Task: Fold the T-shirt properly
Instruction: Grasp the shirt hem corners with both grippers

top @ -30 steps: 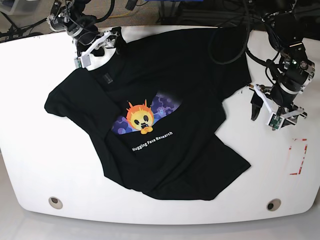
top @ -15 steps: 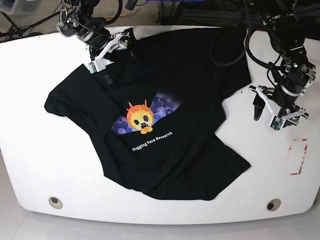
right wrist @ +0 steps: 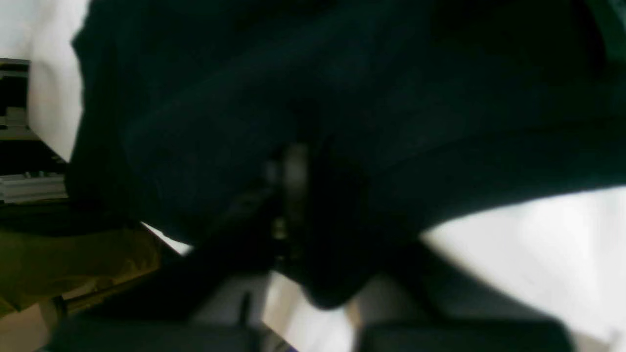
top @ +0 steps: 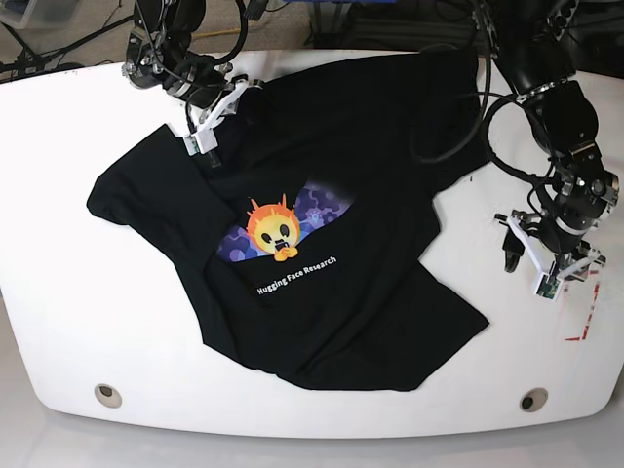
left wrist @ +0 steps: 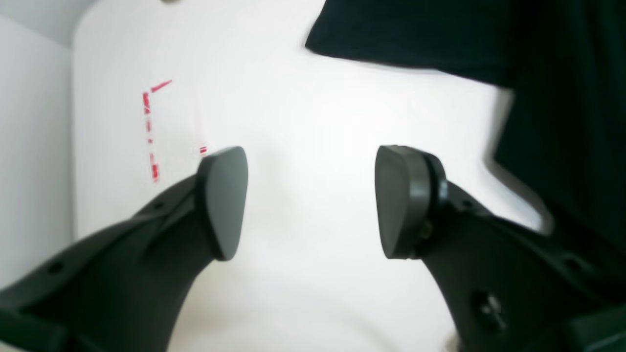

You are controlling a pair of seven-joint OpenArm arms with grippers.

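A large black short-sleeved cloth T-shirt (top: 322, 234) lies crumpled across the white bench (top: 78, 322). At three o'clock the left gripper (top: 539, 261) hovers, fingers apart. At eleven o'clock the right gripper (top: 216, 119) has fingers clamped on the shirt's far edge.

The base view looks down from above on the whole white table (top: 58, 292) and both arms; the left wrist view sits close behind its own fingers (left wrist: 222, 203), facing the bare tabletop and red marks (left wrist: 149, 132) that the base view shows at its right edge; the right wrist view, blurred, is pressed against the T-shirt (right wrist: 342, 83), which all three views share.
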